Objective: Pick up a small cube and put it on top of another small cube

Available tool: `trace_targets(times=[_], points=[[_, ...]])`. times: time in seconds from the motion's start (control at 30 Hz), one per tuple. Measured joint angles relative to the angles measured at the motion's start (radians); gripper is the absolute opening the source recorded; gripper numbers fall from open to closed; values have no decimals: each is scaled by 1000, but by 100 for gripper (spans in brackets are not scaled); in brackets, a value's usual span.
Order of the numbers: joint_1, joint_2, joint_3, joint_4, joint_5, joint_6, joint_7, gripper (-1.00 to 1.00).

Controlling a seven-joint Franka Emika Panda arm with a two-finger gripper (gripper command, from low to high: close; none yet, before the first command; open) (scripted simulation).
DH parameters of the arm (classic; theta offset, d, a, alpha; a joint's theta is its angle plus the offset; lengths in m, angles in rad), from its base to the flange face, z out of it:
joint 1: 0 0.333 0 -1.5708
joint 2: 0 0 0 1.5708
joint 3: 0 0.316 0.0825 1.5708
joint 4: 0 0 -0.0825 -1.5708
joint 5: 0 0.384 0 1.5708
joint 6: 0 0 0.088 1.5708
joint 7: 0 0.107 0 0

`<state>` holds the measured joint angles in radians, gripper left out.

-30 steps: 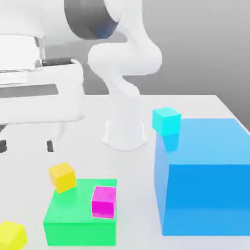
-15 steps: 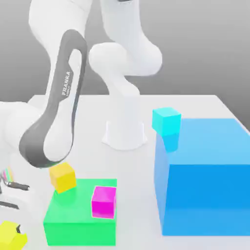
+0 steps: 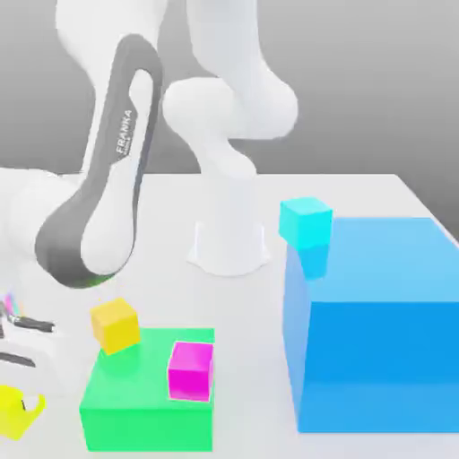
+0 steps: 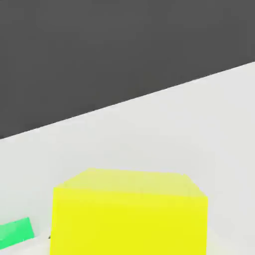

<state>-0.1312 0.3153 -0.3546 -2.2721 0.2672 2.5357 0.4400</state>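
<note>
Down at the near corner of the white desk [image 3: 376, 193], the hand [image 3: 16, 414] seems to be pinching the small bright lemon-yellow cube [image 3: 11, 412] between its fingers, so the cube sits right inside the hand. It looks like a hard little block with flat, smooth sides, and I think it is light. Smooth sides can slip, so a good hold is on two opposite flat faces, near the middle. Just beside the hand stands a flat green block [image 3: 148, 394], with a darker golden-yellow small cube [image 3: 115, 324] on top.

Arm [image 3: 99, 224] bent low at exterior view's left, claw [image 3: 20, 414] closed.
</note>
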Motion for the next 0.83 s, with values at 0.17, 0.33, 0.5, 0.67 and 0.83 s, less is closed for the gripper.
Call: trace_targets(times=[0.17,0.33,0.5,0.67,0.83], points=[[40,-170,-25,-114,-54,-52,136,-100],[46,-354,-19,-232,-169,-97,318,-100],[-5,-540,42,-349,-306,-142,515,-100],[-39,-567,80,-436,-366,-73,612,-100],[-34,-484,73,-463,-349,35,600,100]])
